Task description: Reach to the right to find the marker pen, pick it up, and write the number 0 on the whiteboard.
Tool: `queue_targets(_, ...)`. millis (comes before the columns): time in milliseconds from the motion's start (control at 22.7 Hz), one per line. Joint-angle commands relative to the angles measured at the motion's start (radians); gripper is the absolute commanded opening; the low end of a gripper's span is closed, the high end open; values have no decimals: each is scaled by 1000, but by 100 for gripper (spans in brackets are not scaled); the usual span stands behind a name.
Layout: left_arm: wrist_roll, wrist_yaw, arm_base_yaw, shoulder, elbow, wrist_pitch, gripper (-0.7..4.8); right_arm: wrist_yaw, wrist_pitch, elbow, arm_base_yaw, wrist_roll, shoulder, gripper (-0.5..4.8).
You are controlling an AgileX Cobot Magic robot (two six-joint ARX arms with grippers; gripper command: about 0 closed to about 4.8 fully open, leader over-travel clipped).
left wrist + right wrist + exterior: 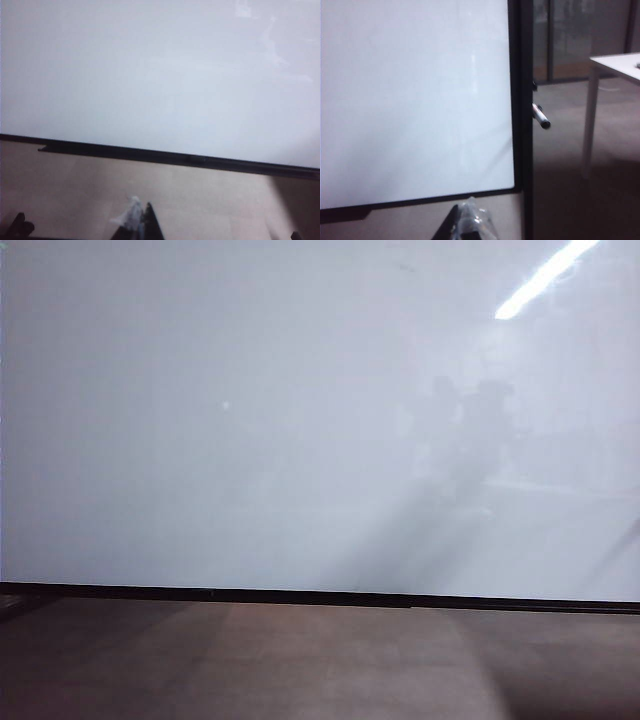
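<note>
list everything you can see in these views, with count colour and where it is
whiteboard: 1, glossy white with thin black frame, fills the exterior view, nothing written on it
marker pen: 1, pale barrel with dark end, sticking out from the board's right edge, right wrist view only
floor: brown-grey, below the board
table: 1, white, beyond the board's right edge
left end effector: dark tip with pale wrapping, low before the board, state unclear
right end effector: dark, pale wrapping, shut, near the board's lower right corner
</note>
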Motion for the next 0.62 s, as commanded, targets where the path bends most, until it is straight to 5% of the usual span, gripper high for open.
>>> queue_targets(44, -4, 0, -2, 2, 47, 9, -6, -14, 12, 48, 2, -7, 0, -8)
queue_targets(221, -27, 22, -2, 23, 132, -43, -6, -22, 12, 134, 2, -30, 45, -5)
queue_targets(309, -56, 91, -3, 69, 181, -57, -6, -20, -6, 220, 2, -34, 99, 129)
queue_targets(353, -56, 129, -3, 115, 225, -44, -6, -16, -2, 289, 2, -34, 157, 271)
queue_targets(485, -56, 176, -3, 289, 369, -32, -6, -13, 10, 436, -2, -96, 305, 438)
queue_targets(618, -74, 290, -10, 504, 494, 44, -6, -13, 36, 577, -2, -138, 471, 446)
